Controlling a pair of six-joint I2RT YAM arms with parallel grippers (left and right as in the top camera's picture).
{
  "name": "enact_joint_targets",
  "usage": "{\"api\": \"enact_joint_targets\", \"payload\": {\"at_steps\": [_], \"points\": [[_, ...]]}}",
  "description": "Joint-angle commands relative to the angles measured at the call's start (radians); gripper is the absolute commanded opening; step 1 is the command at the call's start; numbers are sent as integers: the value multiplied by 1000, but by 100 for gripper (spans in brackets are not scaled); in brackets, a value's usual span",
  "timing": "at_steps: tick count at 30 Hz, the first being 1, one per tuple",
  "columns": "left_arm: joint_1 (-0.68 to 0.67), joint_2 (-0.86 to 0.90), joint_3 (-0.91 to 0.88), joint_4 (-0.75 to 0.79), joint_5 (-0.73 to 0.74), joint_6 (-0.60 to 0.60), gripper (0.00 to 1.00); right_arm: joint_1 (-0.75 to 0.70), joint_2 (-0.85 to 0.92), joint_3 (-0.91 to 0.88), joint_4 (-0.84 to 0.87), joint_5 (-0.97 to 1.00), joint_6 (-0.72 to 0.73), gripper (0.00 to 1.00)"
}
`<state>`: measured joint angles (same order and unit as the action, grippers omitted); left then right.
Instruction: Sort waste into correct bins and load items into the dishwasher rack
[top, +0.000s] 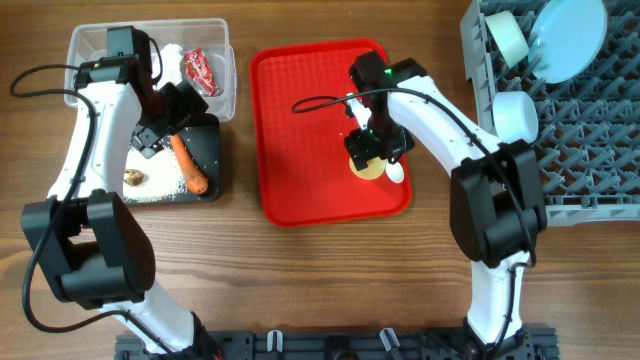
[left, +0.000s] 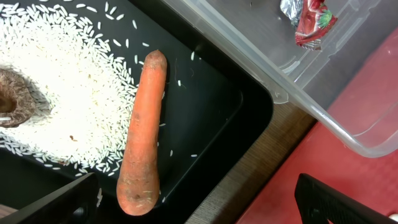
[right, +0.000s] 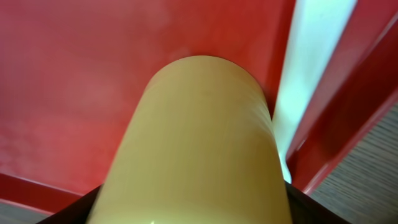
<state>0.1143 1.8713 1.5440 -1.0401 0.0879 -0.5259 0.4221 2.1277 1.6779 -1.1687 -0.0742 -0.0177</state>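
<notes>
1. The right jaws straddle the small yellow cup (right: 199, 143) on the red tray (top: 300, 120); whether they grip it cannot be told.
2. The left jaws gape wide and empty above the carrot (left: 144, 130) in the black tray (left: 211, 106).
3. Loading the cup seems the step in hand; next it needs a firm pinch, then a lift to the grey rack (top: 590, 130).
</notes>
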Motion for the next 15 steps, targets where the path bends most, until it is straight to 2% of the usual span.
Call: {"api": "enact_joint_targets", "payload": {"at_steps": [1,7,15], "points": [[2,-27,21,0,-10,1,100,4,-60,31,15,-13,19,73],[2,-27,21,-1,-10,1,100,4,-57,29,50,-35,18,67],[2,-27,21,0,-10,1,100,4,-56,0,66,-39,18,81]]}}
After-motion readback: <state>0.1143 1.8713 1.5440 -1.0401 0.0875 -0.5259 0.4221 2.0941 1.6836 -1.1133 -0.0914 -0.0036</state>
